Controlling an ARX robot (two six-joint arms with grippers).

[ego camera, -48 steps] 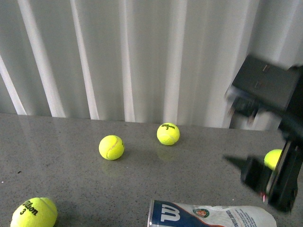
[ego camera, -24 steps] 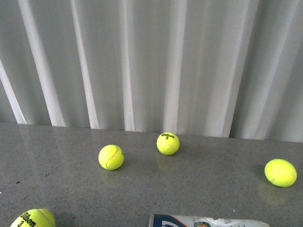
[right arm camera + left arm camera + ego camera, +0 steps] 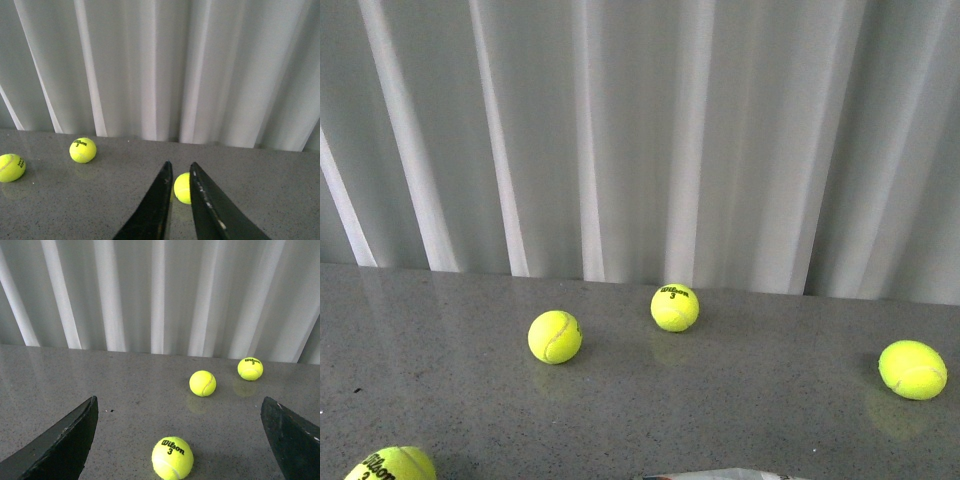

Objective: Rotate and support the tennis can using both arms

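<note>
Step in hand: judged to be the approach. Bring one arm to each end of the lying can, one to turn it and one to steady it, keeping clear of the loose balls (image 3: 555,337).
Tennis can (image 3: 725,474): on the worktop (image 3: 770,400); only a sliver shows at the front view's near edge.
Left fingers (image 3: 65,440): spread wide, empty; no can between them.
Right fingers (image 3: 152,210): nearly together, holding nothing; can out of their view.

Grey table (image 3: 770,400) — four tennis balls (image 3: 555,337), tennis can (image 3: 720,474) lying flat.

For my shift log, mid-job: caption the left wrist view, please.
Left gripper open wide, three tennis balls on the grey table ahead, white curtain behind.
</note>
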